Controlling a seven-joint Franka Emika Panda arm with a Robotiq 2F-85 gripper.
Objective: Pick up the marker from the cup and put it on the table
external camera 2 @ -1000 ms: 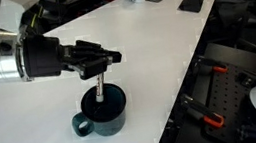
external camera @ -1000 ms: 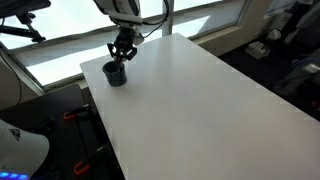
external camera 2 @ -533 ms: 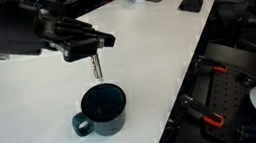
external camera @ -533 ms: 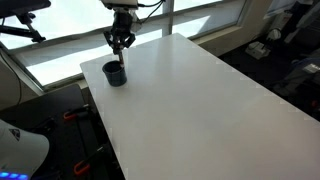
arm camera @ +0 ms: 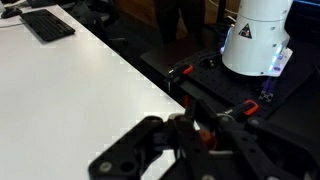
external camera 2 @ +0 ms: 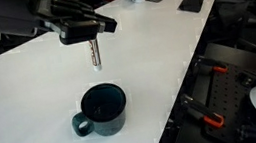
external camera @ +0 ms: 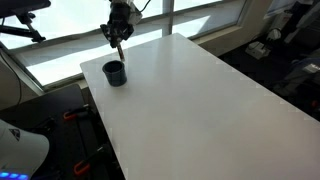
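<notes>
Pincer: clenched on the marker, fingers closed around its upper end; hung in the air above the table, well higher than the cup's rim.
Pincer, farther view: hovered near the table corner closest to the windows, with the arm reaching in from above.
Pincer, wrist view: appeared only as dark linkages along the bottom edge; what sat between the fingers could not be made out there.
Marker: thin, mostly white; held upright, lower end pointing down and free in the air.
Marker, place: wholly out of the cup and clear of its rim, touching nothing but the pincer; directly over the cup or slightly beyond it, could not be told which.
Cup: dark, almost black, with a handle at one side; stood upright on the table, mouth open upward, below the pincer in both exterior views.
Table: large, white, smooth; carried the cup close to one corner.
Table, wrist view: filled the left side as a plain white plane.
Keyboard: dark and flat, lay at the far end of the table, well apart from the cup.
Robot base: white and rounded, stood off the table's edge among dark equipment.
Windows: ran along behind the table's far side.
</notes>
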